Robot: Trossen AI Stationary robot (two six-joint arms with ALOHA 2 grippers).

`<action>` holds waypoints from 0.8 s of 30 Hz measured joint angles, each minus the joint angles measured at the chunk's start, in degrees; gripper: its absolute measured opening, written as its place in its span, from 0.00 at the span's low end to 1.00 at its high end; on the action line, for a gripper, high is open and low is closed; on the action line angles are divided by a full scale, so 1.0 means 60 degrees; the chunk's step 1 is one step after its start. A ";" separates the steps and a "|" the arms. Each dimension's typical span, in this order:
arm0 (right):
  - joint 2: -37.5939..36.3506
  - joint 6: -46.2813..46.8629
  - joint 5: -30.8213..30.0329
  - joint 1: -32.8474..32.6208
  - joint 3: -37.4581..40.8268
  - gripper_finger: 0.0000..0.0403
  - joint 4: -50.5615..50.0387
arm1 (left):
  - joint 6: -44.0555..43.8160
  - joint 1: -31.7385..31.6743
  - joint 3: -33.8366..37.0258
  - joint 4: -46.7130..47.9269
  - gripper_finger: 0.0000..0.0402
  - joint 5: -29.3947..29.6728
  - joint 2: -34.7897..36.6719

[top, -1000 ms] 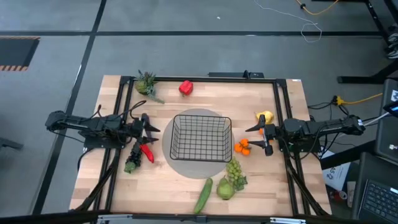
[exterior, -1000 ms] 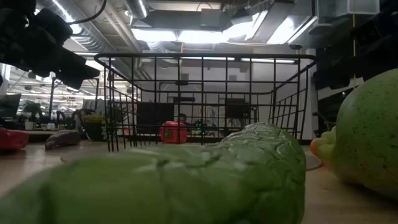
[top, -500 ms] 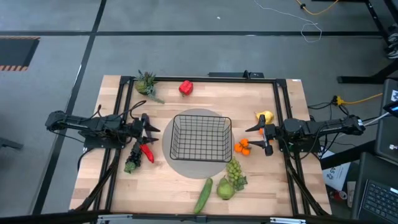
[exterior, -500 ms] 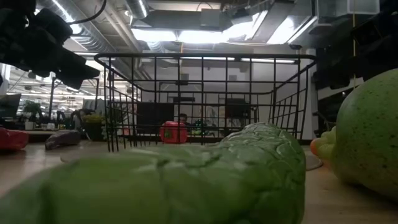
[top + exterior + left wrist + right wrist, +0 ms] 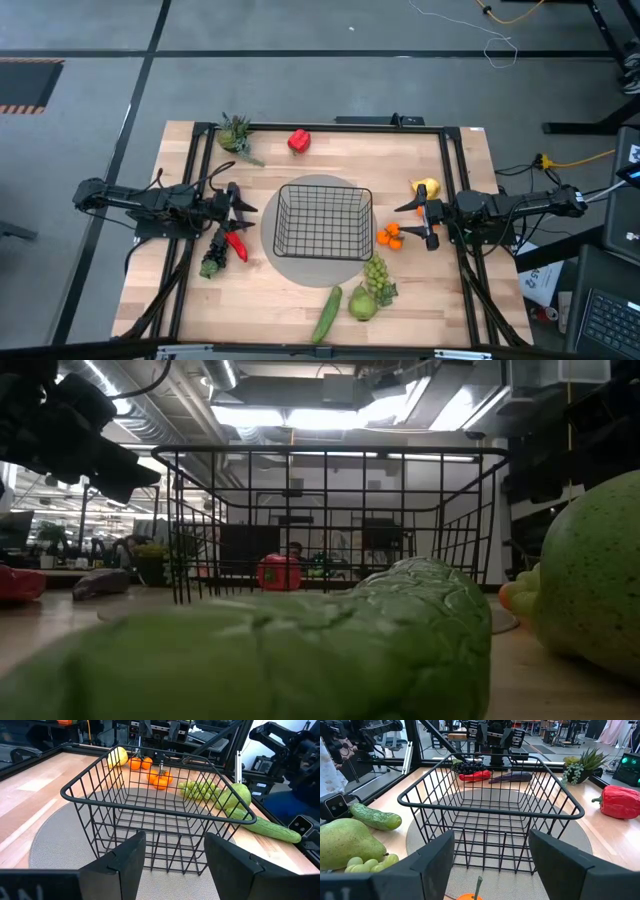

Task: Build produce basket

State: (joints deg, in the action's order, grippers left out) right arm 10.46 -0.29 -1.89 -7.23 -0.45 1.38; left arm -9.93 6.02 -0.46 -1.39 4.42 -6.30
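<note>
Currently nothing has been loaded: the wire basket (image 5: 322,222) sits empty on a grey mat (image 5: 290,266) mid-table, produce scattered around it. Left gripper (image 5: 240,208) and right gripper (image 5: 408,223) are held partly open, both empty, flanking the basket. First pick likely: the oranges (image 5: 389,236) just beside the right gripper need a short reach down

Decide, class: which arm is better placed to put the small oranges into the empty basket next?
Probably the right. The right gripper is open beside the small oranges, on the basket's right side. The left gripper waits across the basket, nearer the red chili pepper.
</note>
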 joint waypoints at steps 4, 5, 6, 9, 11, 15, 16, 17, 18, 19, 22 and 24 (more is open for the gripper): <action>0.0002 0.0009 0.0002 0.0000 0.0003 0.64 0.0002 | 0.0000 0.0001 -0.0001 0.0000 0.49 0.0001 0.0001; 0.0002 0.0000 0.0002 -0.0001 0.0001 0.64 0.0000 | 0.0000 0.0004 0.0002 0.0000 0.49 0.0001 0.0002; 0.0000 -0.0009 0.0000 -0.0002 0.0003 0.64 0.0002 | 0.0000 0.0000 0.0001 0.0000 0.49 0.0001 -0.0001; 0.0000 0.0009 0.0000 -0.0002 0.0000 0.64 0.0002 | 0.0000 0.0000 0.0002 0.0000 0.49 -0.0002 0.0002; 0.0000 -0.0003 0.0000 -0.0001 0.0003 0.64 0.0001 | 0.0000 0.0001 -0.0001 0.0000 0.49 0.0001 0.0002; 0.0003 -0.0002 0.0000 -0.0002 0.0002 0.64 0.0204 | 0.0000 0.0000 0.0000 0.0000 0.49 0.0000 0.0001; 0.0000 0.0000 0.0003 -0.0002 0.0003 0.64 0.0266 | 0.0000 0.0001 0.0001 0.0000 0.49 0.0001 0.0001; 0.0000 0.0019 0.0013 0.0002 0.0000 0.64 0.0281 | 0.0000 0.0000 -0.0001 0.0000 0.49 -0.0001 0.0001; 0.0000 0.0099 0.0065 0.0001 0.0002 0.64 0.0265 | 0.0000 0.0004 0.0002 0.0000 0.49 0.0001 -0.0001; 0.0000 0.0295 0.0140 0.0000 0.0003 0.64 0.0240 | 0.0000 0.0004 -0.0001 0.0000 0.49 0.0001 0.0002; 0.0000 0.1086 0.0385 -0.0002 0.0000 0.64 0.0228 | 0.0000 0.0002 0.0000 0.0000 0.49 0.0001 0.0001; 0.0000 0.1775 0.0400 -0.0002 0.0003 0.64 0.0228 | 0.0003 0.0001 0.0002 0.0000 0.49 0.0001 0.0001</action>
State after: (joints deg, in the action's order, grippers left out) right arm 10.46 10.36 0.51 -7.25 -0.43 2.74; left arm -9.92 6.03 -0.45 -1.39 4.43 -6.29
